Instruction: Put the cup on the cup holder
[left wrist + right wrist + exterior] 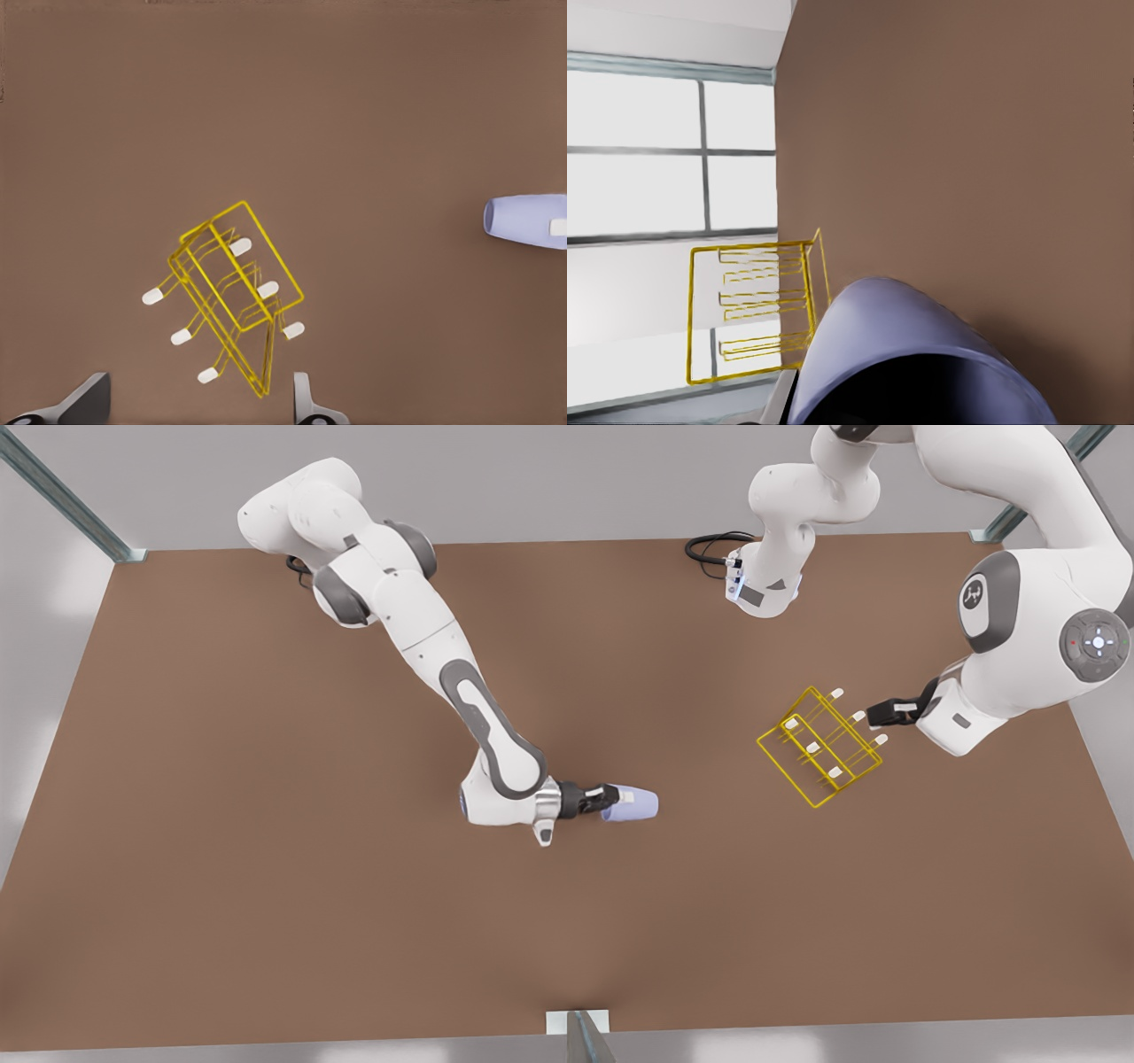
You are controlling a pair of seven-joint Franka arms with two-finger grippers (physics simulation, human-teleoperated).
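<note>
Lying sideways in the right pincer (611,801), which is clenched on it, the small pale lavender-blue tapered cup (636,804) is held low over the brown tabletop (266,868), well apart from the yellow thin-wire rack with white-tipped pegs (820,746). For the carry to go well, the cup's open mouth should be lined up with one peg before being slid on. The left pincer (877,712), fingers spread, is seen just beside the rack.
</note>
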